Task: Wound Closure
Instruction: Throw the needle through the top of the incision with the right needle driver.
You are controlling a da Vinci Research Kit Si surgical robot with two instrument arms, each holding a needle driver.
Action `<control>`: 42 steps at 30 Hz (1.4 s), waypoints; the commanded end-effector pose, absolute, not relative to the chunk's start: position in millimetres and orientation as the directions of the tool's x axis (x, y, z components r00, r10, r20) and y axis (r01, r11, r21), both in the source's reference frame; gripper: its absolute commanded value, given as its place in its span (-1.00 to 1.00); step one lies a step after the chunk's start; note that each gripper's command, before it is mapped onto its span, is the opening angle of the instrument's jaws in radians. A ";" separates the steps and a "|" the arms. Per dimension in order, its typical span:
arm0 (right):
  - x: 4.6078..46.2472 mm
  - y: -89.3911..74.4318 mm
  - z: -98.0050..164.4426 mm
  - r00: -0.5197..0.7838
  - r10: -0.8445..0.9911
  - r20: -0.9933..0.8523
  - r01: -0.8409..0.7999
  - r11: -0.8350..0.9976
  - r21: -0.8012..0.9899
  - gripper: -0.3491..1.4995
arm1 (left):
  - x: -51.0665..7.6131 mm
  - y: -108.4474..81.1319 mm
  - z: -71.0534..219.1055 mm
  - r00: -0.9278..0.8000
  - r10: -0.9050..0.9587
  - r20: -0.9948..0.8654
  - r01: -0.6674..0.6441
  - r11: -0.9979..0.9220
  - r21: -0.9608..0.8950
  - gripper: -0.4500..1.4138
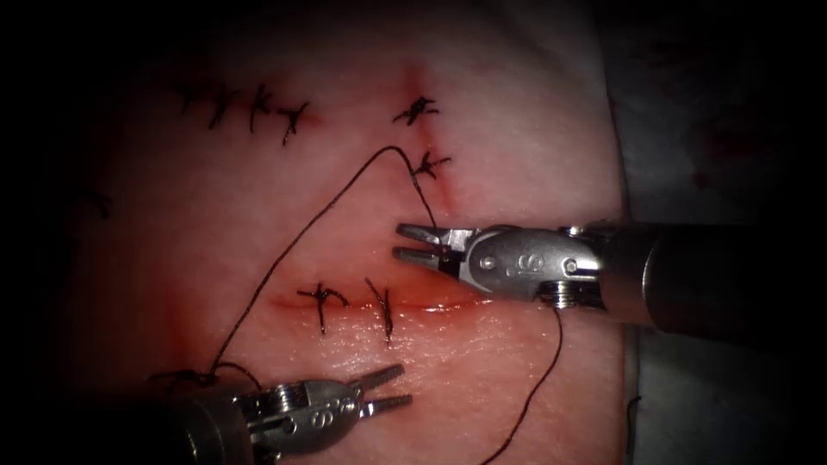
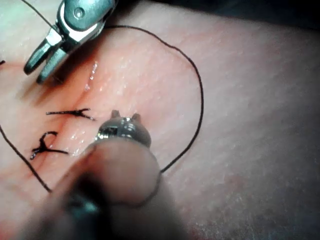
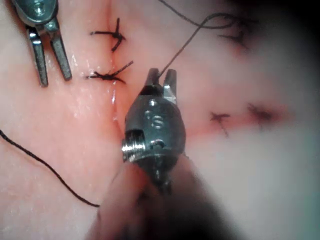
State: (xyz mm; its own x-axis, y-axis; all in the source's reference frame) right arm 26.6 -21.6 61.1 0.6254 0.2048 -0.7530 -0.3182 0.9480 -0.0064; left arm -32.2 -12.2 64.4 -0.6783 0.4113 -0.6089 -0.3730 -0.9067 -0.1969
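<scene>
pale pink pork-belly tissue (image 1: 482, 103) carries stitched cuts with red fluid | right arm's steel tool (image 1: 415, 243) above the horizontal cut, jaws parted, thread passing between them, grip unclear | left arm's steel tool (image 1: 392, 388) below the cut, jaws slightly parted, empty | thin dark thread (image 1: 284, 254) arcs from a knot down to lower left.
</scene>
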 end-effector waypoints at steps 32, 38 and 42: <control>25.3 -23.7 63.5 0.417 0.900 -0.126 -0.787 0.426 0.446 -1.00 | -32.6 -12.2 64.9 -0.678 0.411 -0.609 -0.369 -0.908 -0.201 -0.68; 24.0 -20.1 63.0 0.369 0.866 -0.338 -0.637 0.500 0.587 0.83 | -32.6 -12.2 64.8 -0.681 0.406 -0.610 -0.365 -0.910 -0.197 -0.68; 22.0 -19.6 63.3 0.314 0.817 -0.483 -0.527 0.574 0.628 0.98 | -32.6 -12.2 64.8 -0.681 0.406 -0.610 -0.366 -0.910 -0.197 -0.68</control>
